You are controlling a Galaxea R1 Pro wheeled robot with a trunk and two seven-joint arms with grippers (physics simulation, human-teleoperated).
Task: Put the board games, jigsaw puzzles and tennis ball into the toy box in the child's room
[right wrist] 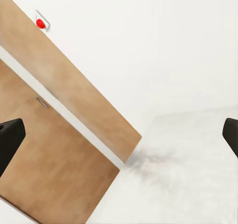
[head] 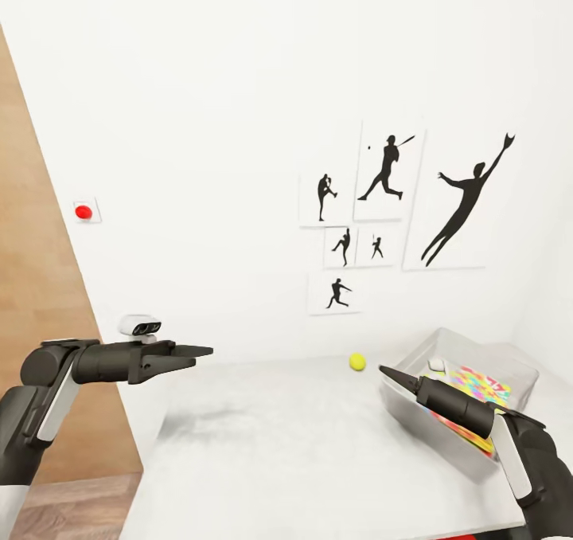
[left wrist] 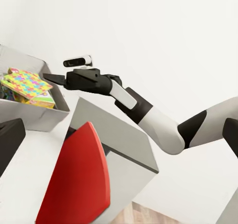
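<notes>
With both grippers empty, the right gripper (head: 387, 373) parted beside the box (head: 414, 412), it is best reaching toward twelve o'clock for the ball (head: 357, 361) on the desk (head: 278, 436), the left gripper (head: 199, 353) looking open.

Home interior, kid's bedroom by the look of it. White walls, cluster of baseball-player silhouette prints (head: 390, 213) on the wall above a long pale grey table (head: 294, 452). On the table: shallow grey toy box (head: 509, 373) holding bright jigsaw puzzles (head: 476, 387), plus a yellow-green tennis ball (head: 357, 361) by the wall. Wooden door (right wrist: 64, 130) at the side, small wall plate with a red button (head: 84, 211) beside it, possibly a switch. Strip of wood-plank floor (head: 72, 508) low down.
</notes>
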